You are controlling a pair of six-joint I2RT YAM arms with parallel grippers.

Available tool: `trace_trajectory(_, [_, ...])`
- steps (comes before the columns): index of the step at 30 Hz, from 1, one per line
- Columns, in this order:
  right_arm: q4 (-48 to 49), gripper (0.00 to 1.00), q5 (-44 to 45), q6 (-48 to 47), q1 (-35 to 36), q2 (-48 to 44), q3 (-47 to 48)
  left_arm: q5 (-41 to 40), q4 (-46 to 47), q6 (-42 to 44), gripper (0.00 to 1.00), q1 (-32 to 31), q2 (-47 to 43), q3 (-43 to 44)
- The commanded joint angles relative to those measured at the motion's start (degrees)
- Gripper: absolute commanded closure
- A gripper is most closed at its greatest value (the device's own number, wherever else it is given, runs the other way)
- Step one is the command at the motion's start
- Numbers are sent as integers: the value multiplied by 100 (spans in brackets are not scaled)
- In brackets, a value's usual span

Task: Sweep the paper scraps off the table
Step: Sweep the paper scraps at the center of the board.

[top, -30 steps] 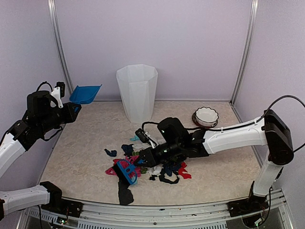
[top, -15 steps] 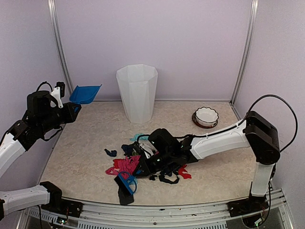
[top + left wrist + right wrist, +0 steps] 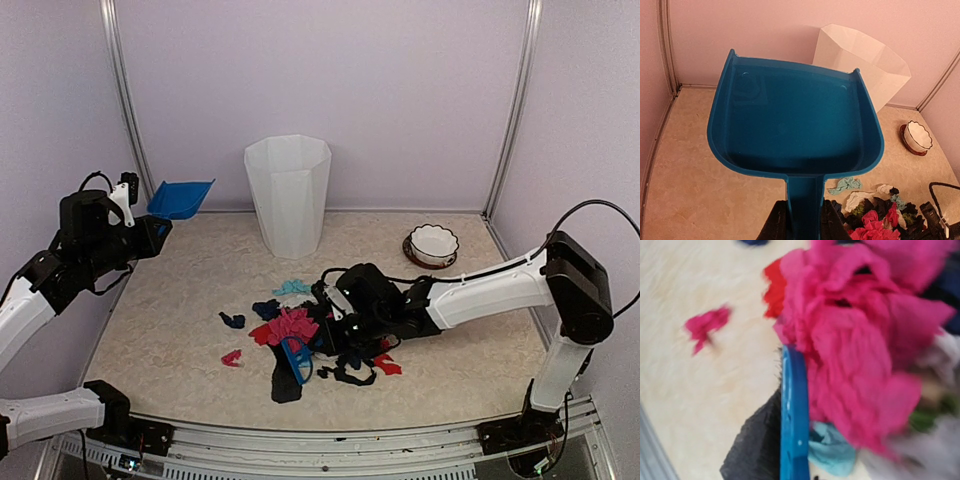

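The paper scraps lie heaped mid-table [image 3: 180, 300]: a pink wad [image 3: 290, 325] [image 3: 850, 360] with black, white and teal bits around it. One pink scrap [image 3: 231, 357] [image 3: 705, 325] lies apart to the left, near a dark blue one [image 3: 232, 320]. My right gripper [image 3: 323, 340] is low over the heap, shut on a blue brush [image 3: 297, 360] [image 3: 792, 415] whose black bristles [image 3: 755, 440] rest on the table beside the pink wad. My left gripper [image 3: 802, 222] is raised at the far left, shut on the handle of a blue dustpan [image 3: 180, 198] [image 3: 795, 125].
A tall white bin [image 3: 288, 195] [image 3: 865, 60] stands at the back centre. A white scalloped bowl [image 3: 432, 243] [image 3: 917, 136] sits at the back right. The metal front edge [image 3: 330, 435] runs along the near side, and side walls close in the table.
The right arm has swept the brush rightward, pushing the pink scraps into the main heap and leaving one pink scrap behind on the left. The left arm with the dustpan has not moved.
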Motion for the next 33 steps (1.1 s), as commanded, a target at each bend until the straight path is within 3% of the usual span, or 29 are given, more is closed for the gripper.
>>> trace_trajectory(1, [-572,100,877,-32,-272,-427,-443,-63,27,2,100,-19,31,-14])
trace_trajectory(9, [-1000,100,971,-196,-515,-1260,-726,-54,27,3,100,-13,24,-15])
trace_trajectory(18, [-1013,100,-123,-476,-385,-1898,-315,22,35,2,100,-10,7,-13])
trace_trajectory(25, [-247,100,-461,-230,-242,-1428,151,36,44,4,100,-10,6,-18])
trace_trajectory(33, [759,100,-483,324,44,-159,994,9,31,14,100,-10,35,-14])
